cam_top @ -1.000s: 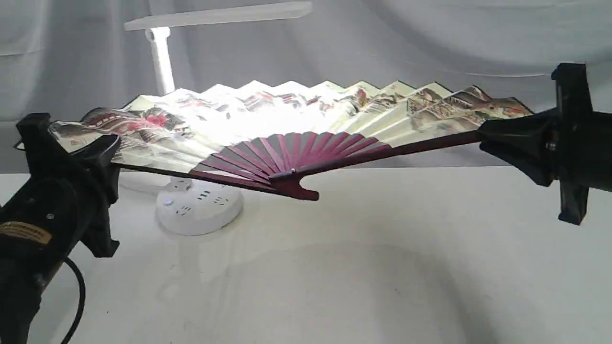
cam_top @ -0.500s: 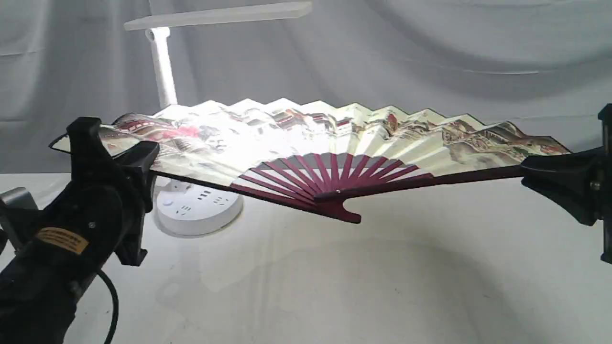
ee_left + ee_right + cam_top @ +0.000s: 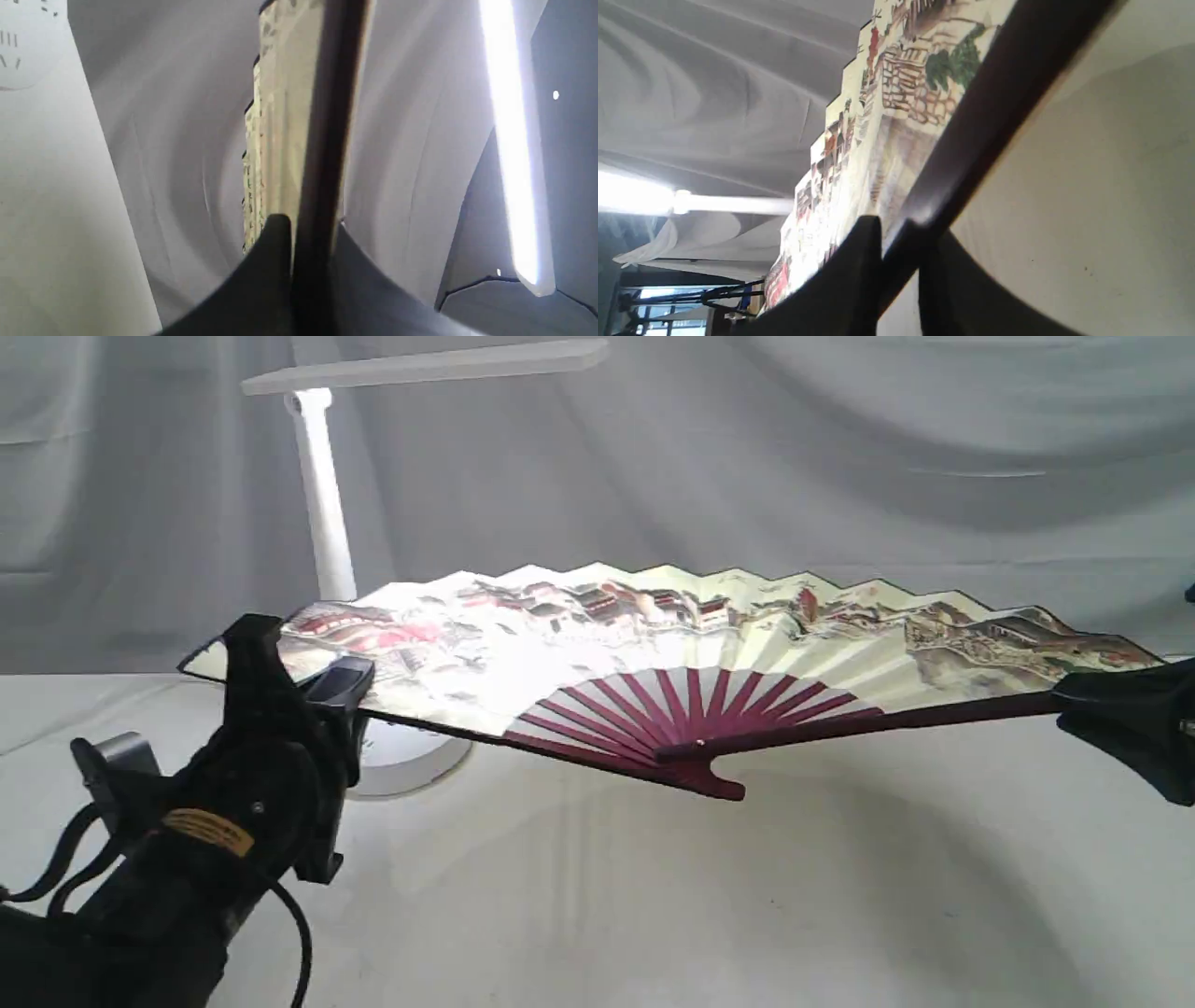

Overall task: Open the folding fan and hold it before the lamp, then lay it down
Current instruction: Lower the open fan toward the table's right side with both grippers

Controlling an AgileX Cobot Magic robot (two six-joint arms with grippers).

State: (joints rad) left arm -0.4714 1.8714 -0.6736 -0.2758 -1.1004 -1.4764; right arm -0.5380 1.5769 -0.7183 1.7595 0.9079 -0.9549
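The folding fan point(image 3: 653, 635) is spread wide open and tilted nearly flat, held in the air above the white table point(image 3: 653, 896). Its maroon ribs meet at a pivot point(image 3: 709, 779) in front. My left gripper point(image 3: 313, 677) is shut on the fan's left guard point(image 3: 327, 140). At the right edge of the exterior view my right gripper point(image 3: 1074, 705) is shut on the right guard point(image 3: 985, 121). The white lamp point(image 3: 322, 495) stands behind the fan's left half. Its lit bar head point(image 3: 425, 369) is above the fan, and its round base point(image 3: 411, 761) is partly hidden under the paper.
A pale draped cloth point(image 3: 840, 476) forms the backdrop. The fan casts a broad shadow point(image 3: 794, 915) on the table below it. The left arm's black cable point(image 3: 289, 933) loops near the front left corner.
Both grippers have carried the open fan down and to the right, lower over the table. The left arm moved in from the left edge; the right gripper slid mostly out of the exterior view.
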